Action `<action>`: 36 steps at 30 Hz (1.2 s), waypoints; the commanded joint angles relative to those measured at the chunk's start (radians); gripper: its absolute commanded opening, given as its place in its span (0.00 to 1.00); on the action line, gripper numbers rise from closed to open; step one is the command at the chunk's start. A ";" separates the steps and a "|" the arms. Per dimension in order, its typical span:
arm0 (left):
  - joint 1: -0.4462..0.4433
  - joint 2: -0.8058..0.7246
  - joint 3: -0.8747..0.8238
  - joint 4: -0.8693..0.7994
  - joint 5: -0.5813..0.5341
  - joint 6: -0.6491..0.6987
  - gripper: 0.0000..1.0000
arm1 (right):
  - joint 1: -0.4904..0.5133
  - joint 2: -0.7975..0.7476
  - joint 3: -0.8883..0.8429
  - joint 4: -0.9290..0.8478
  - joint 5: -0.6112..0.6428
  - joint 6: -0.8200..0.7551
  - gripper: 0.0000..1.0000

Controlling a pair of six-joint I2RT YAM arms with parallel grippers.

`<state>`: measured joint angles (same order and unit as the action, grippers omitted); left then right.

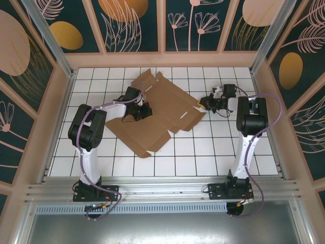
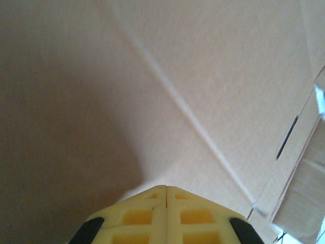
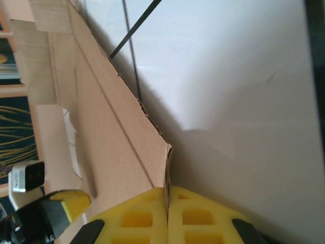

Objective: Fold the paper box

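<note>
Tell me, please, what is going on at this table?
Two robot arms are working on a brown cardboard paper box, which lies mostly flat and unfolded on the tiled table. The right gripper is shut on the sheet's right edge. The left gripper is shut, with its tip over the sheet's left part; I cannot tell whether it presses down.

Plain brown paper box, white table with black grid, yellow fingers

1. One paper box: flat, brown, die-cut corrugated cardboard sheet.
2. Two black-and-white robot arms: left arm, right arm.
3. Two yellow-fingered grippers: left gripper, right gripper.
4. One white-tiled bench.
</note>
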<state>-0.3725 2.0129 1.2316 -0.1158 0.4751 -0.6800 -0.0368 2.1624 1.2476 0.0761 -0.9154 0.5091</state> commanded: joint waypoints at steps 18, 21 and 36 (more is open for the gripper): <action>-0.012 0.116 0.560 -0.220 0.067 -0.287 0.91 | 0.109 -0.429 -0.384 0.565 0.207 -0.317 0.05; -0.021 0.208 0.725 -0.387 0.019 -0.272 0.92 | 0.129 -0.463 -0.385 0.546 0.267 -0.379 0.05; -0.027 0.272 0.931 -0.407 -0.071 -0.228 0.88 | 0.262 -0.585 -0.381 0.452 0.529 -0.656 0.08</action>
<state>-0.4004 2.2925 2.1330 -0.5156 0.4328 -0.9356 0.2039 1.6287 0.8551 0.5396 -0.4728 -0.0528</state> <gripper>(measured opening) 0.879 0.078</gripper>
